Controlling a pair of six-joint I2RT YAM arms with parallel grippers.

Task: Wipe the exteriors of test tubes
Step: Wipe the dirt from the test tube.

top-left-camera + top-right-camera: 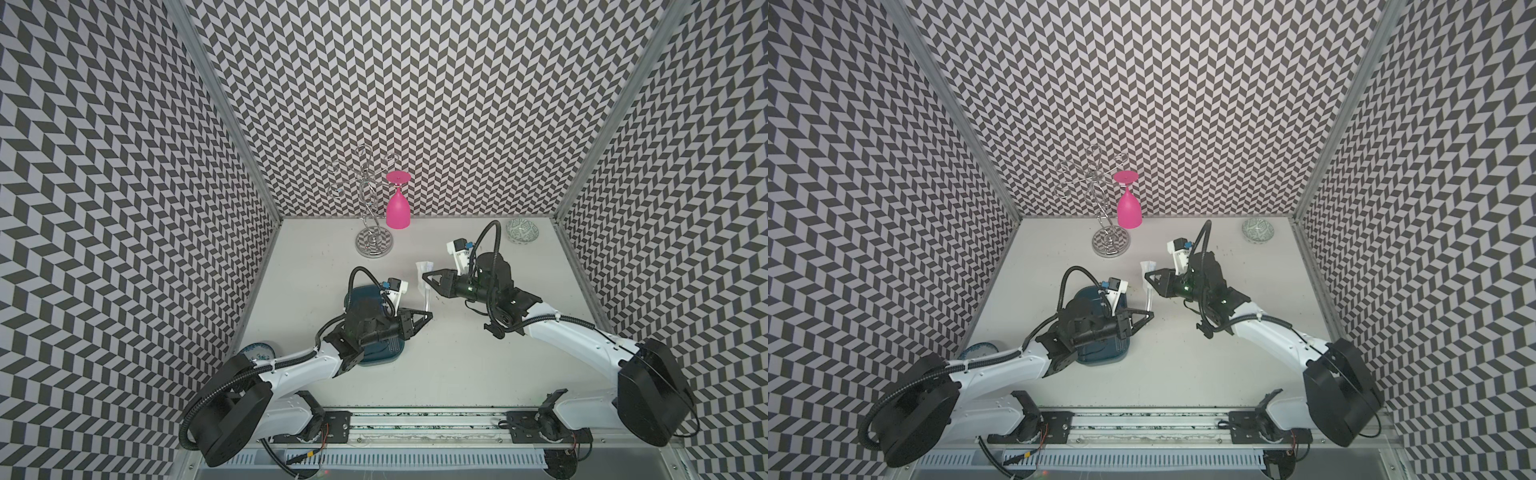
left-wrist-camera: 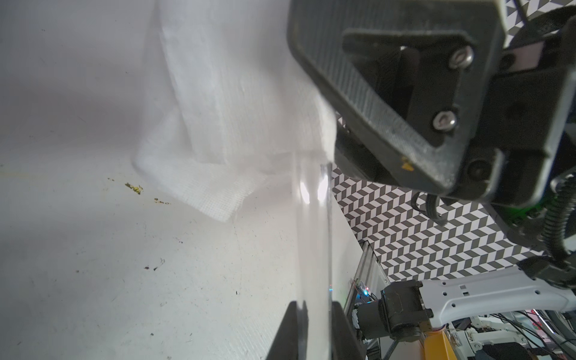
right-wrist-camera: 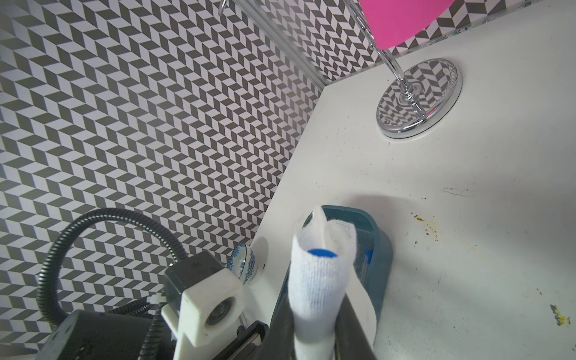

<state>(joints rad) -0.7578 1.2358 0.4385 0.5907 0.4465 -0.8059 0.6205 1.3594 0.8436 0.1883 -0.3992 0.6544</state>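
Note:
A clear test tube (image 2: 311, 233) hangs in the air between my two grippers above the white table. My left gripper (image 2: 314, 336) is shut on its lower end, seen in both top views (image 1: 428, 316) (image 1: 1150, 316). A white tissue (image 3: 314, 280) is wrapped round the tube's other end. The tube's blue cap (image 3: 322, 252) shows inside the wrap. My right gripper (image 3: 314, 330) is shut on that wrapped tissue (image 1: 424, 266). More test tubes (image 3: 367, 258) lie in the teal tray (image 3: 381, 249), which sits mostly under the left arm (image 1: 390, 353).
A chrome glass rack (image 1: 374, 245) stands at the back with a pink glass (image 1: 397, 210) hanging upside down from it. A patterned bowl (image 1: 522, 231) sits at the back right. A blue-and-white bowl (image 1: 257, 351) sits by the left wall. Crumbs (image 3: 428, 224) dot the table.

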